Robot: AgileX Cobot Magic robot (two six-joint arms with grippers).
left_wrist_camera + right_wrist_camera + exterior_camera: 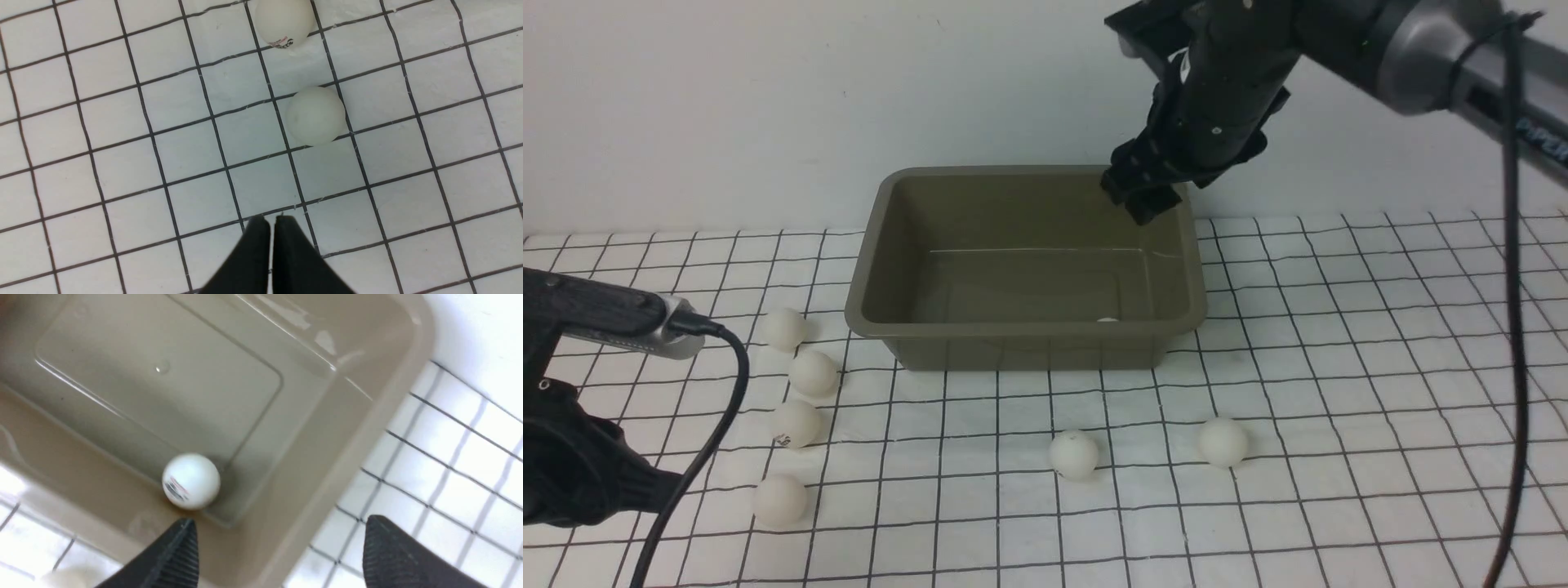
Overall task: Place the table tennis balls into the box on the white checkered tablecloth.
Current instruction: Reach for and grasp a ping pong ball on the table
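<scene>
The olive-brown box (874, 245) stands on the white checkered tablecloth (1339, 367). One white table tennis ball (191, 481) lies inside it by the near wall; only its top (1107, 319) shows in the front view. Several balls lie on the cloth: a column left of the box (783, 328) (813, 372) (796, 423) (781, 500) and two in front (1074, 454) (1223, 442). My right gripper (1142, 196) is open and empty above the box's near right corner, also in its wrist view (278, 539). My left gripper (271, 222) is shut and empty over the cloth, near two balls (315, 116) (284, 21).
A plain white wall rises behind the box. A black cable (1515, 327) hangs from the right arm, and another cable (711, 441) loops from the left arm at the front left.
</scene>
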